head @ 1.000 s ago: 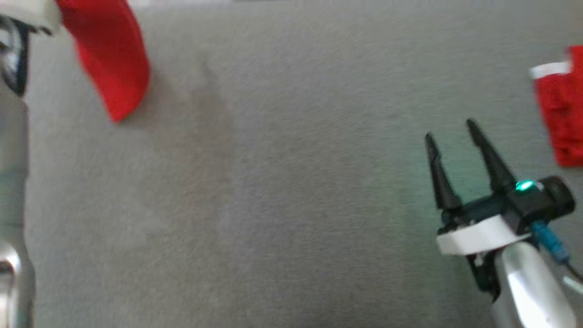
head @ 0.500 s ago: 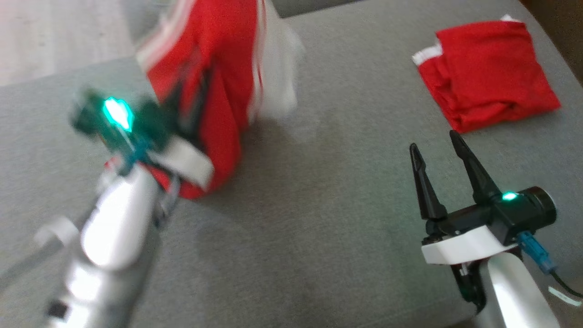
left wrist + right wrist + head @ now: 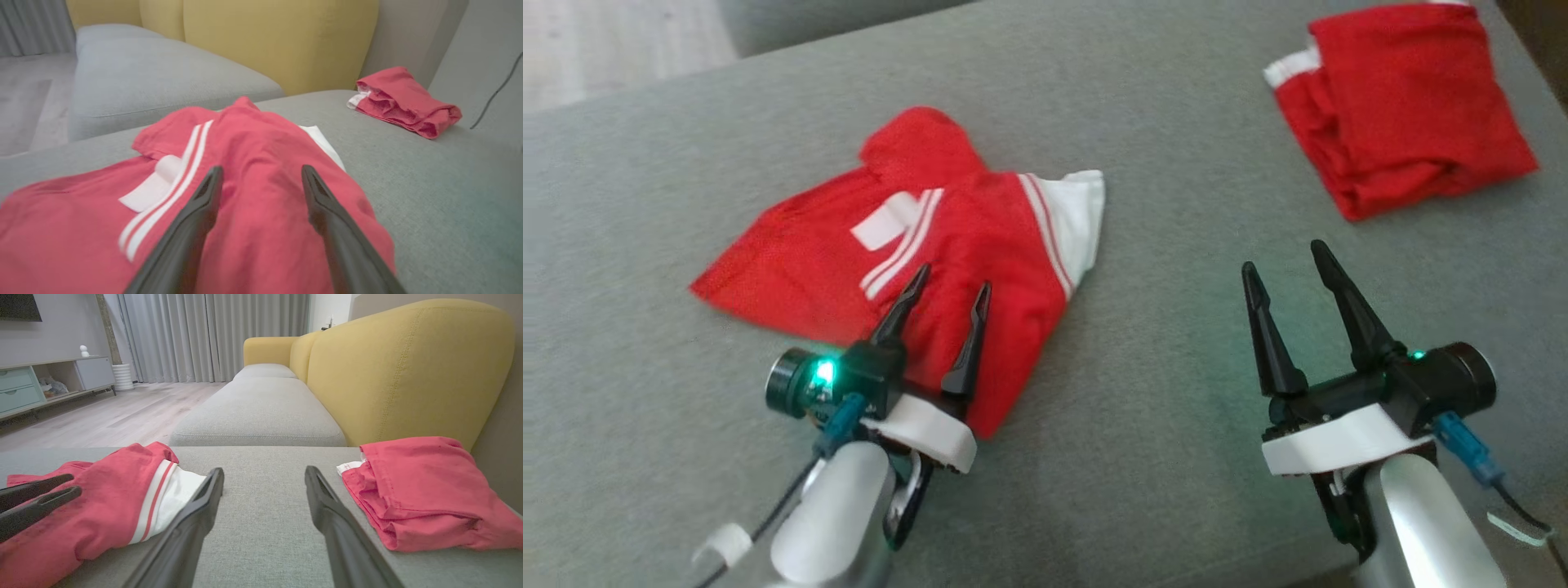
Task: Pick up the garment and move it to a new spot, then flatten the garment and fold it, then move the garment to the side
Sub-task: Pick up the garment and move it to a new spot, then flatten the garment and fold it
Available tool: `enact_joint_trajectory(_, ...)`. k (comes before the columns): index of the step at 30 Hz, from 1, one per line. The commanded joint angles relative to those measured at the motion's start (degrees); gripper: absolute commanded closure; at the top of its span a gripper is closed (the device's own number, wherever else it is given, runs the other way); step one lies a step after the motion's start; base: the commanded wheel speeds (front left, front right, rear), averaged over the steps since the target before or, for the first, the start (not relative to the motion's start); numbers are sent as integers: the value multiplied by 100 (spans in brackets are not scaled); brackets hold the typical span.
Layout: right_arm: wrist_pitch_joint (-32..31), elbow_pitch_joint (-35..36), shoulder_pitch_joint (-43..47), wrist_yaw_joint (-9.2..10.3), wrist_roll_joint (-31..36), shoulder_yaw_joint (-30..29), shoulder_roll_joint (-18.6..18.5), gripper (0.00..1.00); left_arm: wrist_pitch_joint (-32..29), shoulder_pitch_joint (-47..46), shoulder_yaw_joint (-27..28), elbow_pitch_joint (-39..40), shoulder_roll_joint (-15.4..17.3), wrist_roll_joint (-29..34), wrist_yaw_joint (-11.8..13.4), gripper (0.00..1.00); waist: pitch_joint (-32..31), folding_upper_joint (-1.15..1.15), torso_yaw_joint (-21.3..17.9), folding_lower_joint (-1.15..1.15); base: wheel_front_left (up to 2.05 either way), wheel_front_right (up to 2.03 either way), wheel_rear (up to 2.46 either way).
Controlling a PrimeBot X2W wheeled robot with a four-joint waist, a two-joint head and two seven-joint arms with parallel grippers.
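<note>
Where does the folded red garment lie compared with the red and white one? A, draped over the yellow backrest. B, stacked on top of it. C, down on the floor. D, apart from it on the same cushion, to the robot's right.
D: the folded red garment rests on the grey cushion, clear of the red and white garment and to its right.

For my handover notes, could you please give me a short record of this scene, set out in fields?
surface: grey sofa seat
target: striped garment, red with white stripes, lying rumpled and unfolded, left of the seat's middle
left arm: left gripper open, fingers over the striped garment, gripping nothing
right arm: right gripper open, over bare seat, holding nothing
other item: folded garment, red, at the far right, apart from both grippers
stage: flattening and folding not yet done
</note>
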State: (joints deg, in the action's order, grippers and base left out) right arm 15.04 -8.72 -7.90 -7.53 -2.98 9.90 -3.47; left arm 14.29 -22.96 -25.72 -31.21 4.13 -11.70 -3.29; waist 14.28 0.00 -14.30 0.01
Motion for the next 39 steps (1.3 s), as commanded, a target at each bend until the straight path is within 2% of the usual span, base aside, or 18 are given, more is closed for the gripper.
enact_joint_trajectory(1,-4,107,-123,4,-32,77,45,0,64,108,218,336,-1,34,181,0,-190,0,254,-1,0,0,0)
enact_joint_trajectory(2,-4,40,-68,4,-21,43,48,0,67,353,378,749,-29,53,407,0,-335,0,443,-1,0,0,0)
enact_joint_trajectory(5,-4,-44,50,4,0,-31,51,0,69,847,731,1391,-55,98,739,0,-601,0,732,-1,0,0,0)
enact_joint_trajectory(13,-4,-169,506,4,230,-172,56,0,70,2208,1515,2341,-94,420,1265,0,-1335,0,1362,-1,0,0,0)
enact_joint_trajectory(18,-4,4,857,4,257,-320,57,0,70,2919,1662,2756,-107,635,1263,0,-1596,0,1586,-1,0,0,0)
enact_joint_trajectory(23,-4,101,1201,4,148,-439,58,0,71,3280,1686,2968,-117,661,1262,0,-1703,0,1637,-1,0,0,0)
enact_joint_trajectory(39,-4,-7,1339,4,38,-491,58,0,71,3463,1695,3016,-124,743,1275,0,-1749,0,1561,-1,0,0,0)
